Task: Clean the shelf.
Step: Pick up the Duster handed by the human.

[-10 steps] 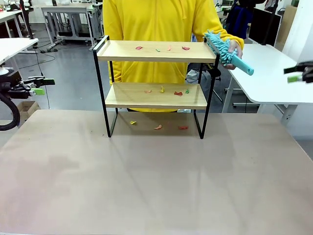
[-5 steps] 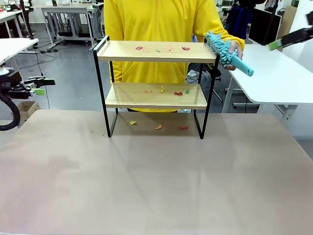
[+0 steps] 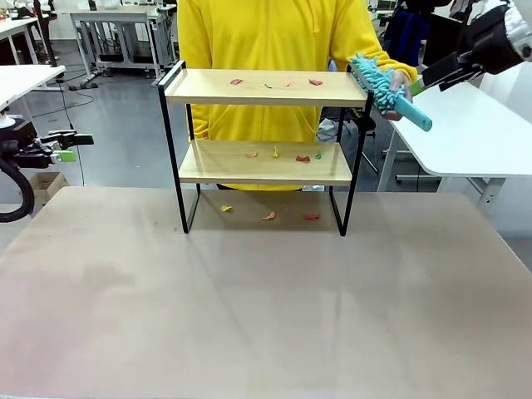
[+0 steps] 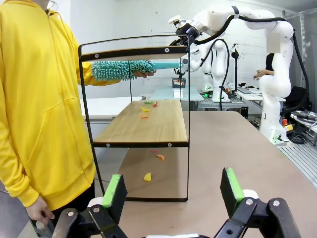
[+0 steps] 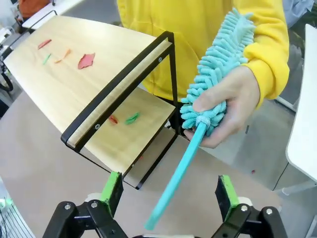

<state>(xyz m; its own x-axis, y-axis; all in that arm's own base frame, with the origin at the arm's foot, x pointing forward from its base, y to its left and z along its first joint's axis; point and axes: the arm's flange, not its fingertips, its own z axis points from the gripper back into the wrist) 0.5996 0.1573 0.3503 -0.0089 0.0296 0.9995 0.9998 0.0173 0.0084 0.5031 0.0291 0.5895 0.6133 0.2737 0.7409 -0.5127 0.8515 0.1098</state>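
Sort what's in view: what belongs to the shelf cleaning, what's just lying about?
Job: shelf; teal duster in the person's hand; coloured scraps on both boards and on the table below; right gripper, open, at the duster's handle.

Lying about: left gripper, open, off to the side; white side table; cardboard box on the floor.

The shelf (image 3: 208,86) is matt pale wood framed in black metal.

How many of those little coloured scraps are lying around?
11 scraps: four on the top board of the shelf, four on its lower board, three on the table beneath it. Smaller bits may be hidden.
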